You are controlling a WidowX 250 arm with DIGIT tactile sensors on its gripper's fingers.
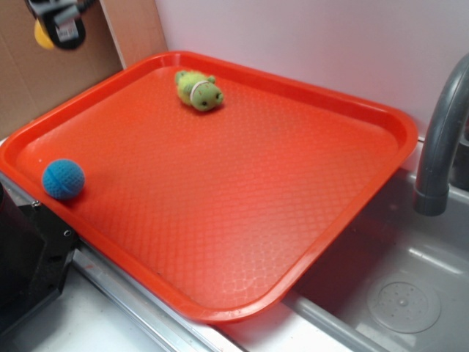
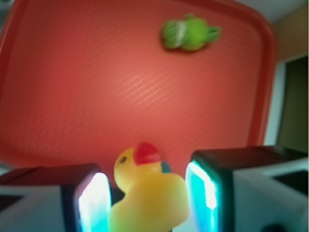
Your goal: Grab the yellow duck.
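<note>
Yellow duck (image 2: 147,195): was held between the closed-in jaws of the gripper (image 2: 147,203), raised above the red tray (image 1: 220,191). Green plush toy (image 1: 198,90) and blue ball (image 1: 63,180) were left on it.

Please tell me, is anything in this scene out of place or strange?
Nothing looks damaged or spilled. The yellow duck is not on the orange tray: it sits between the fingers of the pincer, lifted near the upper left corner in the exterior view. The green plush toy and blue ball lie on the tray.
</note>
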